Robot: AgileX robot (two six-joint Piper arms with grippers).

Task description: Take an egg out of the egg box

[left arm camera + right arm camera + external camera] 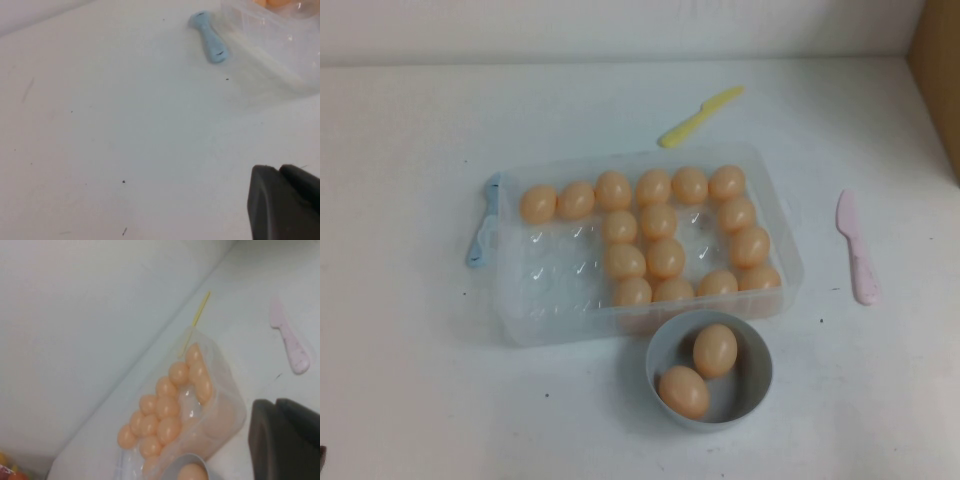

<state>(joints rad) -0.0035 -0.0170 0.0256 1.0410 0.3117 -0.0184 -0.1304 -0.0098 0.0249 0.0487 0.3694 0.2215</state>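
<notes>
Though cropped, left gripper [286, 202] and right gripper [287, 440] state unclear; egg box [510, 300] holds eggs

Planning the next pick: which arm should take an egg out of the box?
Right, probably. Its wrist view looks down on the eggs in the box, which fill its right half. The left gripper hangs over bare table by the blue clasp; the right gripper shows only a dark edge.

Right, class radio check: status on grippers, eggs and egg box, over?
Left gripper low beside egg box, right gripper raised off to the side. Eggs fill part of box; two in bowl. Nothing blocking.
</notes>
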